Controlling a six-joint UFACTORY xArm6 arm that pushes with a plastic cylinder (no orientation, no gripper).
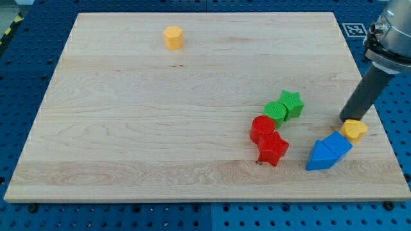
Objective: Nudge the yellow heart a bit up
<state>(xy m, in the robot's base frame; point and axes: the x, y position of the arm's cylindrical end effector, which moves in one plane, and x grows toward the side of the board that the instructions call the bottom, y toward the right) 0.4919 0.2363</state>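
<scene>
Blue triangle [320, 158], yellow heart [354, 130] above, my tip [345, 119] touching heart

Straight dark rod [363, 95], round in section, charcoal grey to near black, with a soft lighter sheen down the side facing the view's left. Matte surface, no visible markings, screws or cables along its length. Widens at the top into a silvery grey metal collar [388, 54], ringed by darker bands, glossy, cut off by the view's top right corner. Above the collar, a paler rounded housing, mostly out of frame. Lower end plain and blunt, same dark tone as the shaft; my tip [345, 119] flat-cut, no cap or pad discernible.
</scene>
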